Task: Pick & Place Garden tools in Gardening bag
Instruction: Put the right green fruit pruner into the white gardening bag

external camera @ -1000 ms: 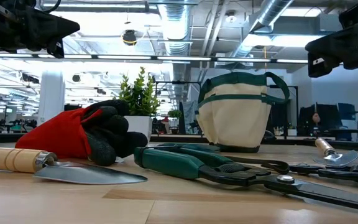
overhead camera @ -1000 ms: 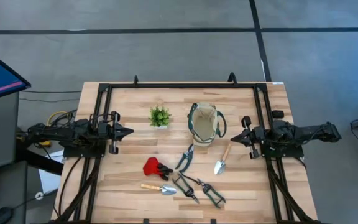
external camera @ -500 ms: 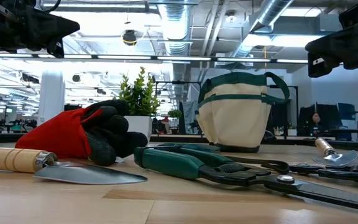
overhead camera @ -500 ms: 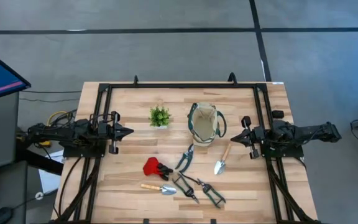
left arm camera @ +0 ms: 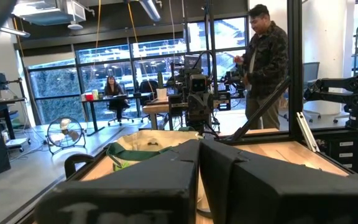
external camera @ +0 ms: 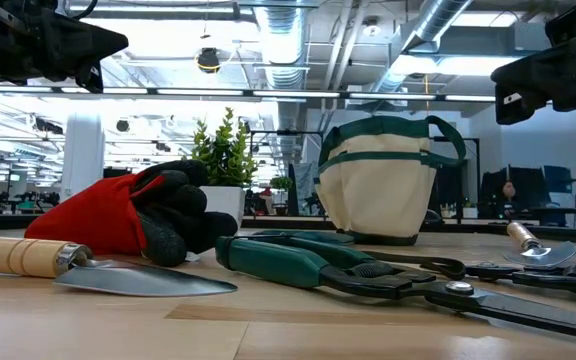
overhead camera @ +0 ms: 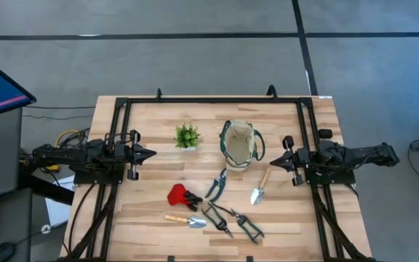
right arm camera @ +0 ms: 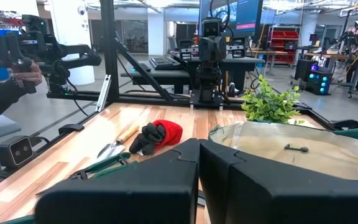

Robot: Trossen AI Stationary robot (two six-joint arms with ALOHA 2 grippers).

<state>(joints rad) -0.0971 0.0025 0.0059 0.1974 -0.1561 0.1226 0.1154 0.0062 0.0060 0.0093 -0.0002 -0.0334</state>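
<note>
The beige bag with green trim stands upright on its base at mid-table, mouth open upward; it also shows in the low view. In front of it, flat on the table, lie a green-handled pruner, a wooden-handled trowel, a second trowel, two dark shears and a red-and-black glove. My left gripper is shut and empty, held above the table's left side. My right gripper is shut and empty, above the right side, beside the bag.
A small green potted plant stands left of the bag. A black frame runs along the table's far and side edges. People stand in the room beyond the table. A hand shows at one side.
</note>
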